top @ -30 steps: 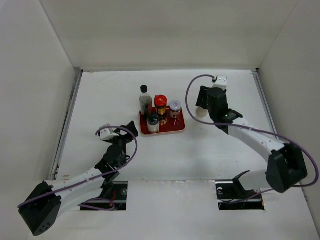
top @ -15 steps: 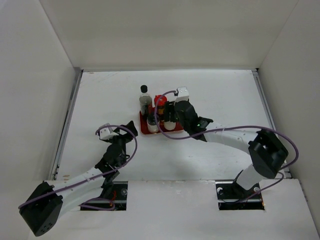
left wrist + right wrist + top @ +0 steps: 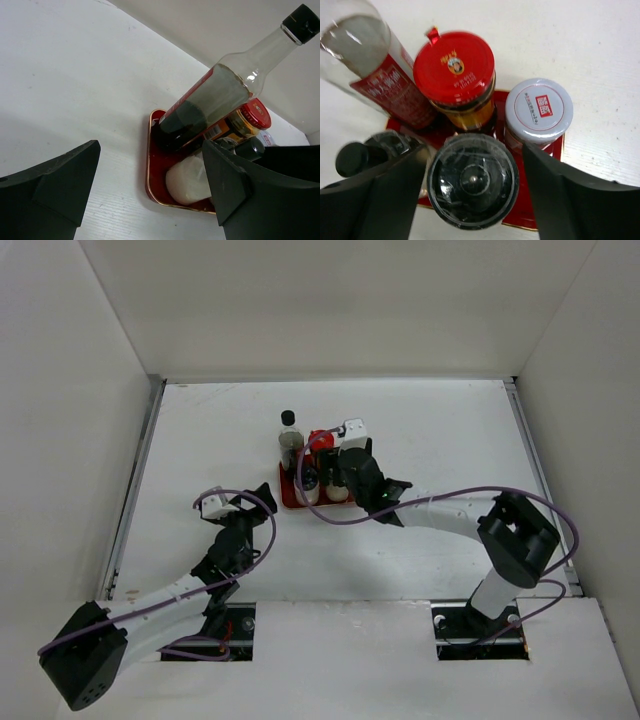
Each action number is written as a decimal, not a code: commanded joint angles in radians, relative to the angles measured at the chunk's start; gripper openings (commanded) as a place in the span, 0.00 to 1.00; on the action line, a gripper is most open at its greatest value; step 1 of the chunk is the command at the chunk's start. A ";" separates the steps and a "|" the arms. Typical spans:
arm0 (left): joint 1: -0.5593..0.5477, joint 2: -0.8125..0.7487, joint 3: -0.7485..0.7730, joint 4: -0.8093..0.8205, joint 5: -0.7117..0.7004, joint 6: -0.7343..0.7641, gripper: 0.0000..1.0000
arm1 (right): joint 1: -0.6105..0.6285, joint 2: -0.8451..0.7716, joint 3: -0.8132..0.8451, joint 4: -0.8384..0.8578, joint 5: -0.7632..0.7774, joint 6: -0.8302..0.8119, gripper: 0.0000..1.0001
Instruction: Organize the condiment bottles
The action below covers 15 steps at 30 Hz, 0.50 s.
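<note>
Condiment bottles [image 3: 308, 462] grouped together on a red tray [image 3: 288, 498], just above centre of the counter [image 3: 450, 430] in the overhead view. Seen from the right wrist:
- tall dark bottle [image 3: 375, 65] at upper left
- red-capped jar [image 3: 454, 67] just beside it at top centre
- pale-lidded jar [image 3: 539, 111] to the right of that
- dark-topped shaker [image 3: 472, 180] at lower centre, right against the red-capped jar
- second shaker [image 3: 395, 142] at lower left, partly hidden behind a finger

Right hand [image 3: 472, 150] directly over the tray, tilted well away from vertical, one finger on each side of the dark-topped shaker and very close to its sides. Cannot tell whether pressing on it or just clear of it. Right arm [image 3: 450, 510] reaching from the lower right of the overhead view, forearm stretched leftward across the counter to the tray.

Left hand [image 3: 150, 145] spread wide and holding nothing, low over the counter near the tray's lower left corner, apart from it and aimed toward the bottles. Left arm [image 3: 170, 590] slanting up from the lower left corner of the overhead view.
</note>
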 commanded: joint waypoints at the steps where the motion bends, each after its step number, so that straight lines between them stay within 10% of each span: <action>1: 0.009 0.009 0.029 0.041 0.014 -0.008 0.83 | 0.012 -0.030 0.010 0.123 0.045 -0.014 0.85; 5: 0.007 0.020 0.032 0.041 0.015 -0.008 0.86 | 0.012 -0.091 -0.017 0.127 0.052 -0.008 1.00; 15: 0.010 0.018 0.058 0.009 0.053 0.006 1.00 | -0.002 -0.369 -0.100 0.086 0.097 0.000 1.00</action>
